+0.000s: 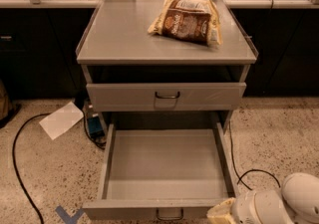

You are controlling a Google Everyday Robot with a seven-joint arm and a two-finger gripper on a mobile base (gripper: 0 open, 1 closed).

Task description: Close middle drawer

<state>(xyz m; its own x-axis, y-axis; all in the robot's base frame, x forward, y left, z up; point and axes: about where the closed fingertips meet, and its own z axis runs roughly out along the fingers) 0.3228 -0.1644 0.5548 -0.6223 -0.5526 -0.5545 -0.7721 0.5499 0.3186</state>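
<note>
The middle drawer of the grey cabinet is pulled far out toward me, a shallow empty tray with plain grey sides. Its low front panel lies at the bottom edge of the camera view, with a small dark wire handle. My gripper, on the white arm, sits at the bottom right, right at the right end of the drawer's front panel. Most of the arm is cut off by the frame's edge.
The drawer above is shut. A brown snack bag lies on the cabinet top. On the floor are a white sheet of paper, a black cable at left, another cable at right, and blue tape.
</note>
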